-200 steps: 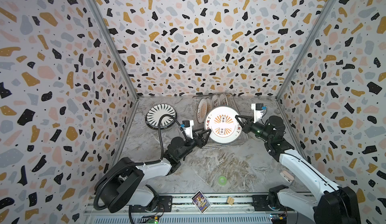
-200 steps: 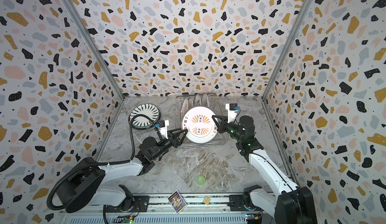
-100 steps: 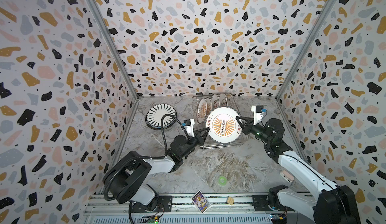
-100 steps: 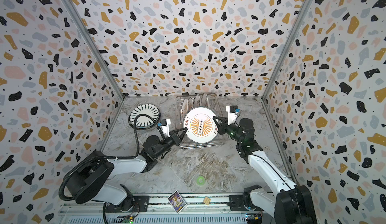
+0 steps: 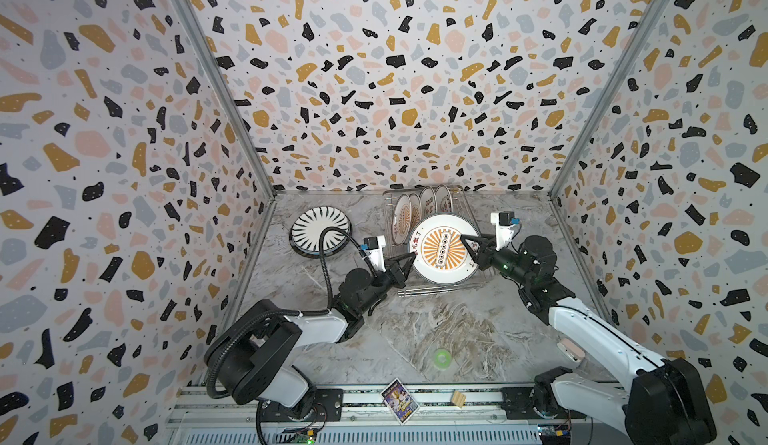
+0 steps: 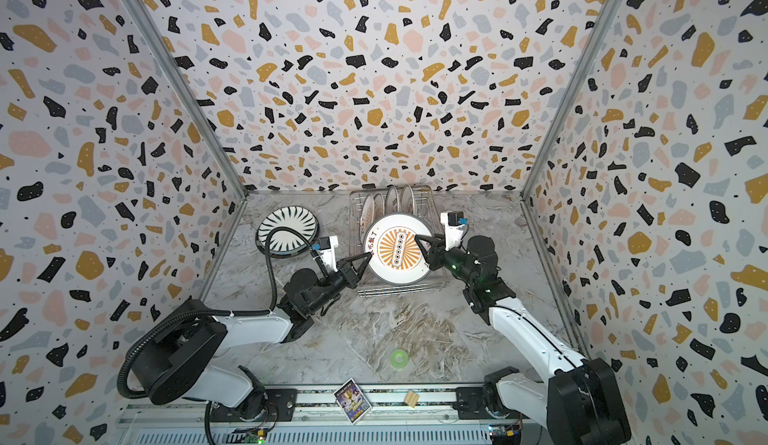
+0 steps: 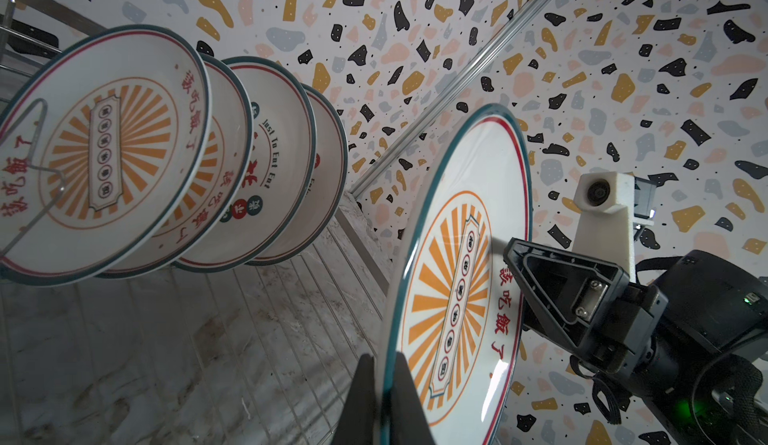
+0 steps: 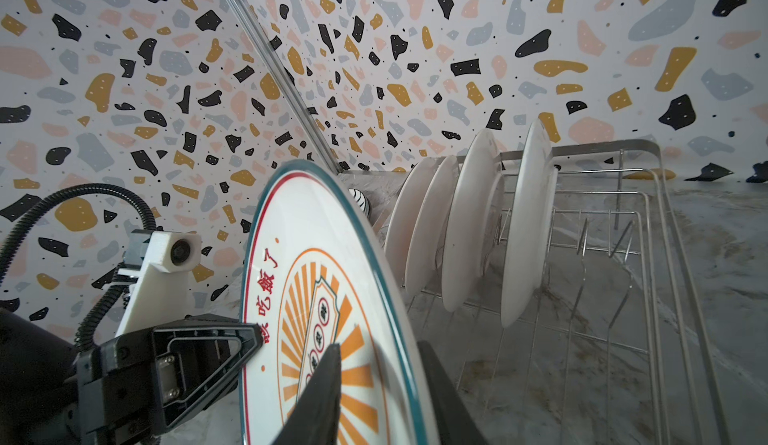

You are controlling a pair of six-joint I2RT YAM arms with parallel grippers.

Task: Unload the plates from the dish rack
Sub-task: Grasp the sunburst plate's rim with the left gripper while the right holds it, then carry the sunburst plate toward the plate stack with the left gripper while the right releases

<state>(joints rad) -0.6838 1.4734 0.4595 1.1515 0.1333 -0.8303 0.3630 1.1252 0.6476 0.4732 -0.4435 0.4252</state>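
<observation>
An orange sunburst plate (image 5: 442, 247) (image 6: 397, 247) is held up over the front of the dish rack (image 5: 432, 291) (image 6: 399, 291), its face to the top cameras. My left gripper (image 5: 411, 258) (image 7: 381, 364) is shut on its left rim. My right gripper (image 5: 463, 239) (image 8: 379, 346) stands open astride the right rim, with a gap behind the plate (image 8: 316, 276). Several more plates (image 5: 419, 208) (image 7: 108, 144) (image 8: 469, 222) stand upright between the prongs at the back of the rack. A black-striped plate (image 5: 321, 231) (image 6: 287, 229) lies flat on the table to the left of the rack.
A small green ring (image 5: 442, 356) lies on the marble table near the front. A picture card (image 5: 400, 397) and a small wooden block (image 5: 458, 399) sit on the front rail. Terrazzo walls close in the left, back and right sides.
My left gripper has closed on the sunburst plate's left rim. My right gripper, shut on the right rim before, has loosened. The plate has hardly moved.
</observation>
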